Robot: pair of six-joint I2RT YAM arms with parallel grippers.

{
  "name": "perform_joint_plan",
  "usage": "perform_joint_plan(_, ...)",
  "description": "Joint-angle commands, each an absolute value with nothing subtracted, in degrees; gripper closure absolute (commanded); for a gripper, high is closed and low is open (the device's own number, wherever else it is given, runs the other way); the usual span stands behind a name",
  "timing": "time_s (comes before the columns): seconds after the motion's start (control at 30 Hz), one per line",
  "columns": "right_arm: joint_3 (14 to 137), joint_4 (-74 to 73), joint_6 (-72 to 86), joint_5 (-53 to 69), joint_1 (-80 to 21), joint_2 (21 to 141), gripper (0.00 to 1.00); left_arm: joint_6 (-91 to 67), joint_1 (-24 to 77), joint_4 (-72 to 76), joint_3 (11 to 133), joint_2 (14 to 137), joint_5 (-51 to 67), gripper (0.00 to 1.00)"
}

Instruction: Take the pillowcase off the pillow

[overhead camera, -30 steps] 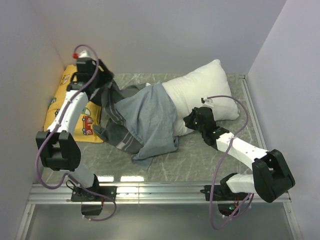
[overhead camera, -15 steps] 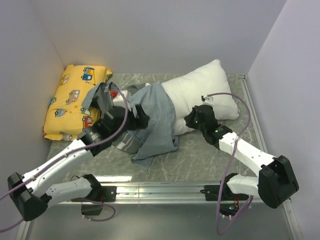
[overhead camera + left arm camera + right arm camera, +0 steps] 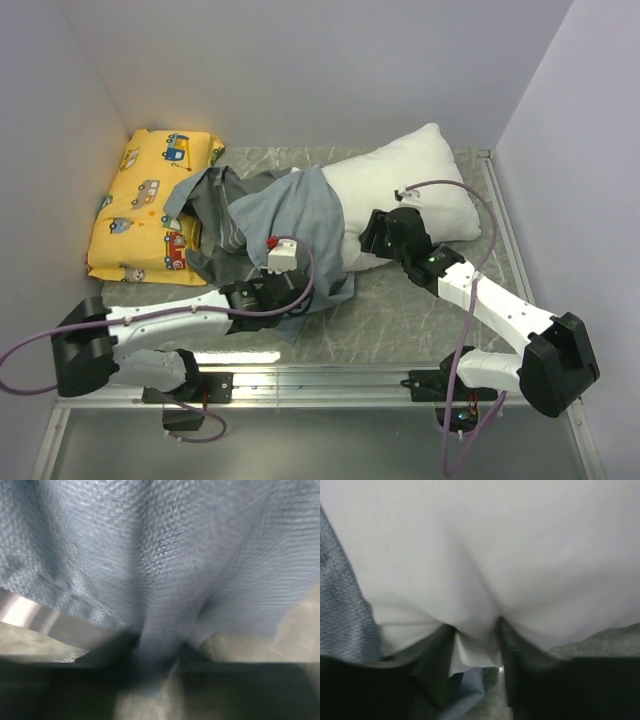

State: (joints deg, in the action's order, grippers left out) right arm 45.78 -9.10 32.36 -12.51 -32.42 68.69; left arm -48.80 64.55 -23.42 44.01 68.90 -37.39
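Partly done: pillowcase (image 3: pixel 290 225) bunched on bench (image 3: pixel 400 310) over left end of pillow (image 3: pixel 410 175), right end bare. Grip: left fingers (image 3: pixel 298 298) closed on pillowcase's near hem; right fingers (image 3: pixel 368 238) open at pillow's near edge. Outstanding, seemingly: drawing cover fully clear.

Robot lab test cell, plain lilac walls (image 3: pixel 300 70), marble-look tabletop (image 3: pixel 392 322), aluminium mounting rail (image 3: pixel 330 379)
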Motion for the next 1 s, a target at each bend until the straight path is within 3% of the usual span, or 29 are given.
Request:
perform_joint_plan(0.0, 45.5, -11.3, 30.3, -12.2, -34.4, 66.1, 0.32, -50.9, 62.1, -25.1, 48.7, 71.9, -46.1, 0.86)
perform_joint_plan(0.03, 45.1, -11.4, 30.1, -12.0, -34.5, 65.5, 0.28, -48.6, 60.7, -24.3, 48.9, 71.6, -44.9, 0.97)
perform_joint_plan(0.07, 44.0, -11.4, 30.1, -11.8, -35.2, 65.0, 0.25, -47.6, 59.6, -23.1, 48.4, 71.0, -44.0, 1.0)
perform_joint_plan(0.23, 40.0, -9.6, 31.9, -14.8, -40.3, 63.5, 0.13, -44.0, 55.1, -20.9, 48.3, 66.1, -41.7, 0.99)
perform_joint_plan(0.57, 37.2, 6.7, 34.7, -28.9, -41.4, 74.8, 0.11, -42.2, 52.2, -24.1, 49.7, 60.3, -39.2, 0.99)
perform_joint_plan(0.67, 35.2, 14.9, 34.1, -29.4, -41.4, 72.2, 0.2, -40.4, 49.9, -24.7, 50.8, 58.5, -38.2, 1.0)
perform_joint_plan(0.77, 36.6, 17.1, 30.8, -32.8, -41.3, 70.7, 0.71, -38.7, 48.2, -25.9, 52.6, 57.0, -37.7, 0.99)
perform_joint_plan(0.8, 37.0, 17.1, 30.0, -34.0, -41.3, 69.8, 0.95, -38.2, 47.4, -26.8, 53.2, 56.6, -38.1, 0.99)
perform_joint_plan(0.83, 38.0, 16.9, 29.1, -34.4, -41.3, 69.4, 1.0, -37.3, 46.9, -27.2, 53.7, 56.3, -38.2, 1.0)
perform_joint_plan(0.97, 41.1, 12.8, 27.1, -35.5, -41.3, 67.1, 1.0, -34.0, 43.2, -26.7, 56.7, 54.2, -36.0, 0.99)
